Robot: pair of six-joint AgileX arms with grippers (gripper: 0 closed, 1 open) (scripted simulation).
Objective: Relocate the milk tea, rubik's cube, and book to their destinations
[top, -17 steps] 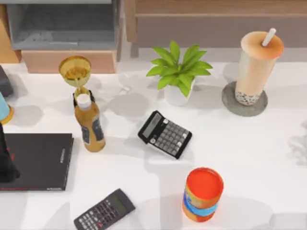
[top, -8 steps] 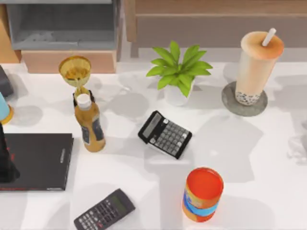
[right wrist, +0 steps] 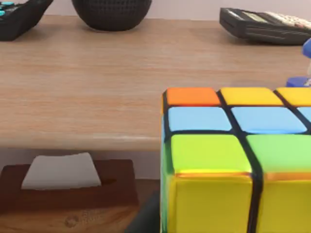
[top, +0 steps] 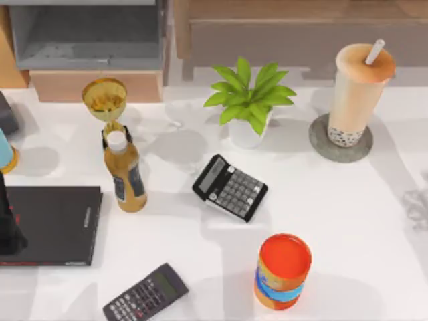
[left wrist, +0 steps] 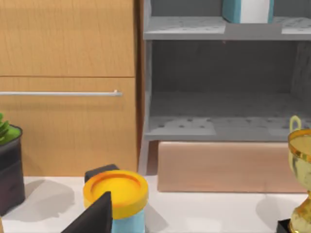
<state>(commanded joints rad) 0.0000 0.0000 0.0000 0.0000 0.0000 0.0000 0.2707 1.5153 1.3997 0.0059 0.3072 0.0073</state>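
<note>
The milk tea (top: 358,93) stands upright on a grey coaster (top: 322,148) at the table's back right, with no gripper near it. The rubik's cube (right wrist: 233,160) hangs close in front of the right wrist camera, before the edge of a wooden shelf (right wrist: 82,87). My right gripper (right wrist: 148,218) is shut on the cube, and a dark part of it lies against the cube's side. The light-blue book (left wrist: 245,10) stands on the upper grey shelf (left wrist: 184,28) in the left wrist view. My left arm (top: 8,221) rises at the table's left edge.
A thin black book (top: 57,224), an amber bottle (top: 125,172), a gold trophy (top: 105,100), a plant (top: 249,100), two calculators (top: 230,187) (top: 145,294) and an orange-and-blue can (top: 282,271) sit on the table. A tissue box (right wrist: 63,182) lies below the wooden shelf.
Nothing on the table has moved. The shadows across the table's right side have shifted and thinned over the second.
</note>
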